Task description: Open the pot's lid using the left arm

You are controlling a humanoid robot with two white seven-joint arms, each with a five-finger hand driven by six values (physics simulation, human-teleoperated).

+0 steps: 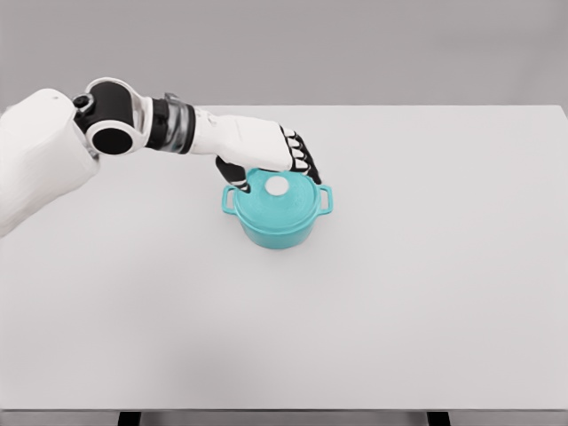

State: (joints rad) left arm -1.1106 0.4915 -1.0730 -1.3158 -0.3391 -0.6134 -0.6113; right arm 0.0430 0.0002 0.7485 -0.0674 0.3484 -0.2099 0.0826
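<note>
The left arm (133,129) enters from the 9 o'clock side of the view, its bulky white upper section filling the left edge, then a black-and-white joint, then a ribbed grey-and-black wrist leading toward the middle of the table (426,293). At the end of it, the left hand (271,153) hangs over the back rim of the pot (277,213), palm down, at about 11 o'clock from the pot's centre. Its fingers (300,160) are loosely curled and slightly apart, the black-and-white segments drooping over the far edge of the lid (273,197), while the dark thumb (232,170) reaches down on the pot's left side near the left handle. Whether the fingertips actually press on the lid cannot be told from this angle; they close on nothing, and the white knob (278,185) sits free just in front of them.

The pot itself is teal, round, with 2 small loop handles (1 at 9 o'clock, 1 at 3 o'clock), and stands slightly left of the table's centre. Its lid is seated flat on top, closed. To the right of the pot the pale grey tabletop runs on to the 3 o'clock edge.
</note>
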